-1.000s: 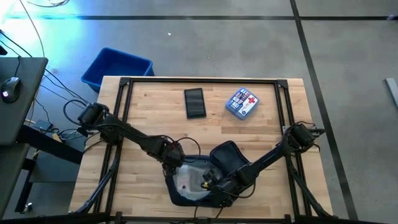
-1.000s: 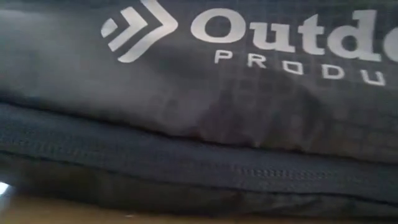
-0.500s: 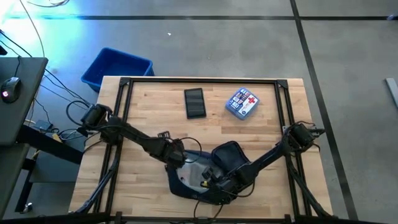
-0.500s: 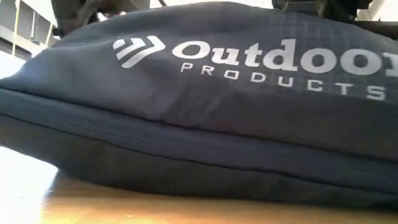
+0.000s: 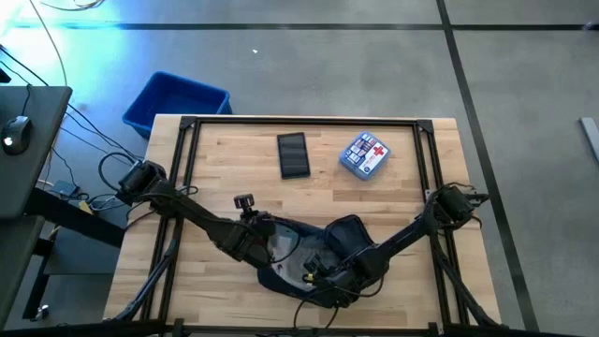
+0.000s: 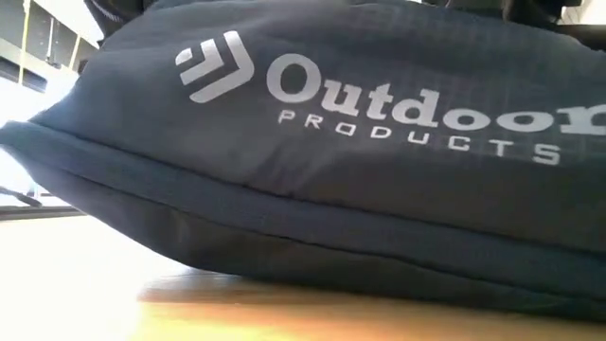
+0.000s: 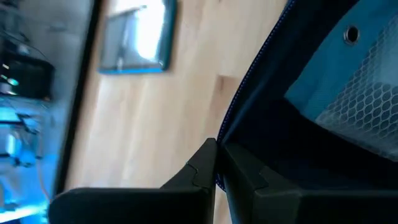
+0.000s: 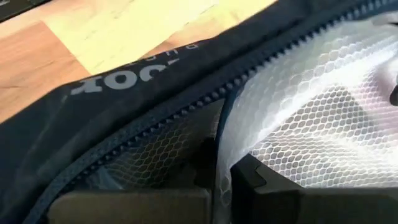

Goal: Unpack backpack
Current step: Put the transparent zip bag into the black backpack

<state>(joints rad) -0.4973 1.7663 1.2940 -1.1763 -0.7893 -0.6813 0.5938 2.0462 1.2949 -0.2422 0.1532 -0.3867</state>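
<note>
Shifted toward the table's middle since a moment ago, the left gripper (image 5: 255,236) now pinches the backpack's (image 5: 314,257) left zipper edge.

Lying at the table's (image 5: 225,173) near middle, the backpack has its long axis running left to right, opening upward, mesh lining showing. The right gripper (image 5: 323,274) sits on its near rim, jaws pressed together on mesh and its thin navy edging. Both arms hide much of the bag. A phone (image 5: 293,154) and first-aid pouch (image 5: 365,154) lie farther back.

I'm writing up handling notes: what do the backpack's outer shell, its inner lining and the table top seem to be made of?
Backpack: matte dark navy woven fabric, likely ripstop nylon, judging by its faint grid weave and printed logo. Lining: pale honeycomb mesh, probably synthetic. Table top: light wood planks with visible grain, looks smooth-finished.
</note>
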